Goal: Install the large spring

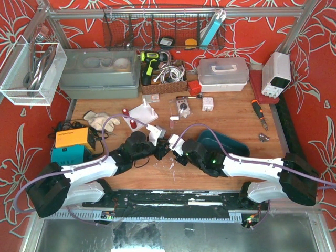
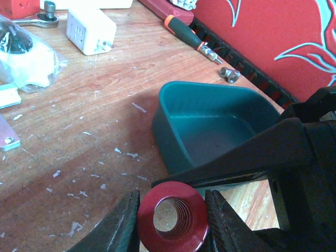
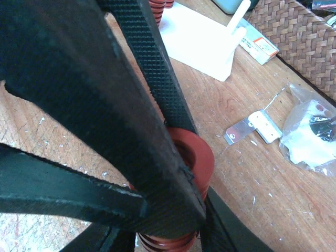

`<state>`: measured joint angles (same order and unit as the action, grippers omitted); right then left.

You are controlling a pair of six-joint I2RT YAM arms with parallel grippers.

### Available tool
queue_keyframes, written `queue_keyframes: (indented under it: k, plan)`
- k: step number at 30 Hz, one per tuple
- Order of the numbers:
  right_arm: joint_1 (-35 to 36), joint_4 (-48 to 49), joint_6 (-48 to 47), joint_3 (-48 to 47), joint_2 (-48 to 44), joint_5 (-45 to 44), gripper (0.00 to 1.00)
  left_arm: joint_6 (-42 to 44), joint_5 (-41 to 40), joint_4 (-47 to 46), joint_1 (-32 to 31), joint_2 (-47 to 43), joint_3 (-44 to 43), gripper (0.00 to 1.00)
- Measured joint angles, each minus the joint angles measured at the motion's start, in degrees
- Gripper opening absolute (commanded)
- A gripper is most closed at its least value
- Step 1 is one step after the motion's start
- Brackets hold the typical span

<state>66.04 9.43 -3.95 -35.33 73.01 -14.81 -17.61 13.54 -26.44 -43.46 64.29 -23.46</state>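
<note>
The large red spring [image 2: 172, 216] is held end-on between my left gripper's [image 2: 173, 210] two fingers, well above the wood table. In the top view both grippers meet at the table's middle, left gripper [image 1: 161, 149] and right gripper [image 1: 176, 152]. In the right wrist view the spring [image 3: 202, 157] sits between my right gripper's [image 3: 202, 176] black fingers, which close round it from the side. A white stand [image 3: 202, 47] with an upright peg [image 3: 237, 14] lies beyond, also in the top view [image 1: 143, 111].
A teal bin [image 2: 168, 136] stands just right of the grippers, also in the top view [image 1: 231, 143]. A bagged part [image 3: 312, 139], a metal bracket [image 3: 254, 126], a white adapter [image 2: 90, 30] and a screwdriver [image 2: 191, 38] lie on the table. A wicker basket [image 3: 294, 37] is at the back.
</note>
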Motion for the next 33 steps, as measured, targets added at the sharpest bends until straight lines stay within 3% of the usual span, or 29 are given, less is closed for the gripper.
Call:
queue_keyframes:
  k: [6, 9, 13, 22, 27, 33]
  plan:
    - [0.22, 0.24, 0.94, 0.24, -0.94, -0.87, 0.65, 0.02, -1.81, 1.16, -0.04, -1.99, 0.04, 0.07]
    - [0.20, 0.17, 1.20, 1.03, -3.48, -1.53, 0.76, 0.02, -3.50, 1.75, -0.04, -3.91, 0.24, 0.05]
    - [0.20, -0.87, 1.03, 2.54, -7.78, -1.66, 0.97, 0.02, -6.86, 3.21, -0.04, -5.40, 0.24, 0.05]
    - [-0.24, -10.12, 6.60, -1.03, -14.71, -8.39, 0.99, -0.46, -16.76, 9.86, -0.04, -5.25, -1.03, 0.05]
    - [-0.76, -12.57, 9.16, -3.67, -15.85, -14.53, 0.99, -0.87, -23.32, 17.03, -0.02, -1.86, -7.93, 0.07]
    - [-0.79, -11.63, 10.69, 2.73, -21.44, -19.91, 0.99, -1.07, -29.51, 22.56, 2.45, 5.14, -18.32, 0.06]
